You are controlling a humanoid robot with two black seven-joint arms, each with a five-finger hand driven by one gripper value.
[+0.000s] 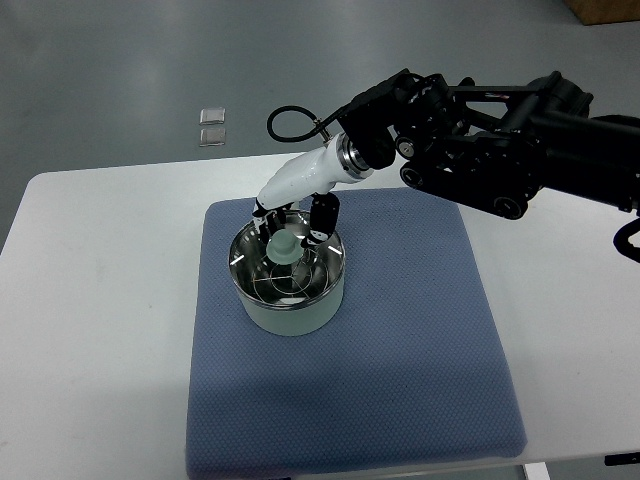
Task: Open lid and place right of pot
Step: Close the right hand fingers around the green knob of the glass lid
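A pale green pot (288, 312) with a steel rim stands on the left half of a blue mat (400, 350). Its glass lid (300, 278) lies seated on the pot, and a pale green knob (283, 247) sticks up from the lid's middle. My right arm reaches in from the right edge. The right hand (291, 222), white with black fingers (320, 222), hangs over the pot's far rim. Its fingers point down on either side of the knob, spread wider than the knob, and hold nothing.
The mat lies on a white table (100, 280); the mat's right half beside the pot is bare. Two small clear packets (212, 128) lie on the grey floor beyond the table. The black right forearm (500, 150) spans the upper right.
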